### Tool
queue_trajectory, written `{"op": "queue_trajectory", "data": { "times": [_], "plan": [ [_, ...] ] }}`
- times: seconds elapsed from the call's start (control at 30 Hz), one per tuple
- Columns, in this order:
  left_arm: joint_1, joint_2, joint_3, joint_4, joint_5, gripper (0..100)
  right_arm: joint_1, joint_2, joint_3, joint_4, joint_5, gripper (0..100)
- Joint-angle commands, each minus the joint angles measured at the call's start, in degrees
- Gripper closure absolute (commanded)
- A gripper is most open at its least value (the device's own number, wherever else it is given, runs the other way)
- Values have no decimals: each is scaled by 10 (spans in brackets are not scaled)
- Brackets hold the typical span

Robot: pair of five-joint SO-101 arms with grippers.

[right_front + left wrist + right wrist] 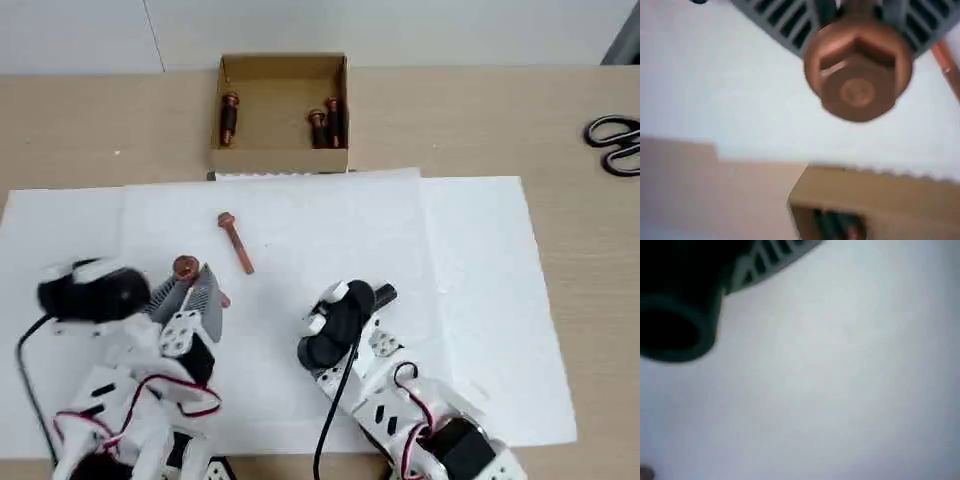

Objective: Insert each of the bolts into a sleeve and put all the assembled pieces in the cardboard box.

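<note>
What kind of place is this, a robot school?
Likely a robot practice bench in a lab or workshop. Two arms sit at a wooden table on white paper; the left claw grips a bolt, the right claw a sleeve, near a cardboard box.

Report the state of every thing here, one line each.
Left gripper, shut on the held bolt.
Right gripper, shut on the sleeve.
Loose bolt, lying bare on the paper.
Cardboard box, open, three assembled pieces inside.
</note>
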Motion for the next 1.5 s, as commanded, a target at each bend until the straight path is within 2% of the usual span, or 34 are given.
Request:
{"op": "queue_trajectory", "data": {
  "times": [0.0,0.27,0.57,0.73,1.33,1.47],
  "plan": [
    [20,0,7,-33,16,994,-7,-4,2,-32,6,997],
    [130,1,41,-70,41,994,-7,-4,10,-55,6,997],
    [149,2,75,-117,43,994,-14,-4,10,-55,5,997],
    [183,2,76,-115,44,994,-29,-4,11,-55,5,997],
    [188,2,80,-112,44,994,-31,0,11,-89,6,997],
    [219,2,104,-112,45,994,-31,0,11,-92,6,997]
  ]
}}
